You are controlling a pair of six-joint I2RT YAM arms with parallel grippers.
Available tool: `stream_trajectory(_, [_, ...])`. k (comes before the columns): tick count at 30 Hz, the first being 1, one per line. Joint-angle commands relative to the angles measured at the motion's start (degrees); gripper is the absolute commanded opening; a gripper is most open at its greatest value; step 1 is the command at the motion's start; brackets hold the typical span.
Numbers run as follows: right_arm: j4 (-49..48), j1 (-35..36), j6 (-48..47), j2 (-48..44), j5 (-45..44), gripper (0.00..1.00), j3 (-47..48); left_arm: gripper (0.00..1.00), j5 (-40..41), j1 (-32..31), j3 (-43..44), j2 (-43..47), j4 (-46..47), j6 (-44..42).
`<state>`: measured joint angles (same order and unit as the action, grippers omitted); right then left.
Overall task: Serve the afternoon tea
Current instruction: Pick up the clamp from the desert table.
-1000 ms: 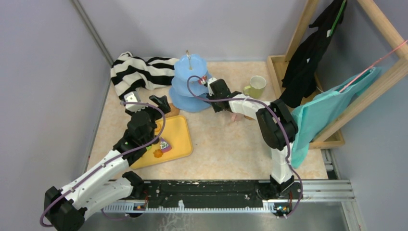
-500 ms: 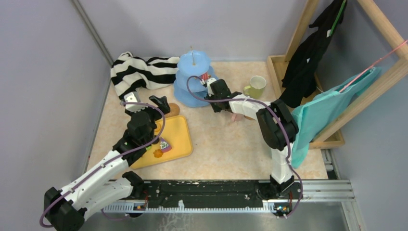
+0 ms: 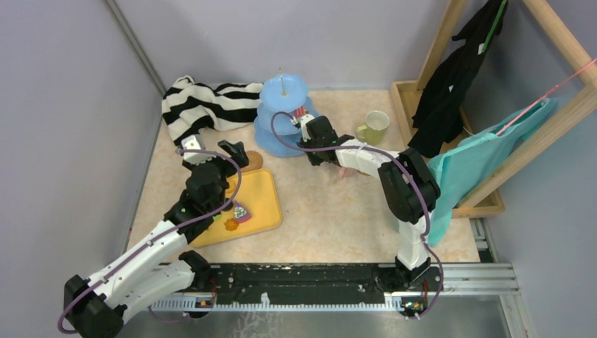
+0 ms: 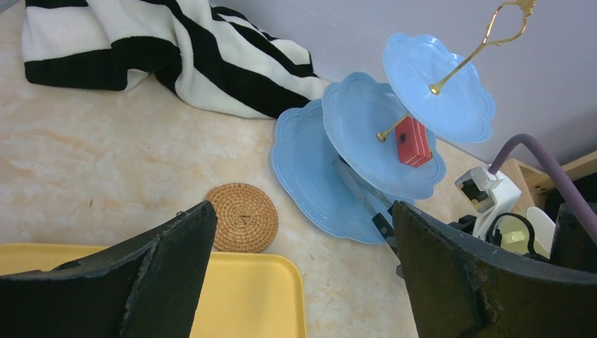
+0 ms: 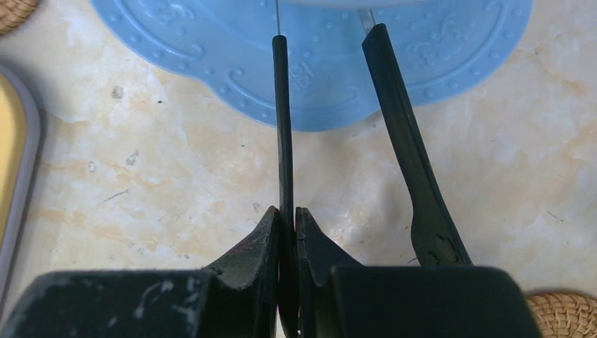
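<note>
You have the right gripper [image 5: 288, 227] pinched tight on one arm of the black tongs [image 5: 398, 134]. The other arm splays free, and the tips reach in over the bottom plate of the light-blue three-tier stand [image 4: 310, 169], under its middle plate. The stand has scalloped plates and a gold loop handle and sits at the back of the table, just beside the striped cloth [image 4: 211, 63]. A red cake slice [image 4: 412, 141] sits on the middle tier. The yellow tray [image 3: 264, 193] holds a toy cookie and a purple toy cake slice. Your left gripper [image 4: 303, 211] is spread wide and holds nothing, above the tray's far edge. A woven coaster [image 4: 241, 217] lies between tray and stand. The yellow-green cup [image 3: 374, 127] stands right of the stand, apart from it.
</note>
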<state>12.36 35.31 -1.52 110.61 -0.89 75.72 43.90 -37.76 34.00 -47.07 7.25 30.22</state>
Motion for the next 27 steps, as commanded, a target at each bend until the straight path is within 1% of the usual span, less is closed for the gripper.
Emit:
stream_trajectory(1, [-2.2, 2.0, -1.2, -5.7, 0.3, 0.10, -0.1, 0.99, 0.5, 0.2, 2.3, 0.9, -0.4, 0.3])
stream_trajectory(12, [-1.1, 8.3, -2.3, -7.1, -0.2, 0.10, -0.2, 0.99, 1.5, 0.2, 3.2, 1.8, -2.5, 0.2])
stream_trajectory(15, [-0.9, 10.9, -2.4, -8.3, -0.4, 0.06, -1.2, 0.99, 1.6, 0.2, 3.3, 2.2, -3.4, 0.3])
stream_trajectory(20, [-2.1, 15.8, -2.0, -12.4, -1.8, 0.06, -5.7, 0.99, 2.2, 0.2, 3.6, 1.9, -5.8, 0.4])
stream_trajectory(23, [-3.2, 18.9, -1.6, -15.3, -2.5, 0.06, -10.2, 0.99, 2.4, 0.2, 3.8, 2.0, -7.8, 1.1])
stream_trajectory(27, [-6.1, 22.2, -0.1, -22.2, -3.0, 0.07, -17.6, 0.99, 2.1, 0.2, 3.3, 3.1, -10.1, 2.0])
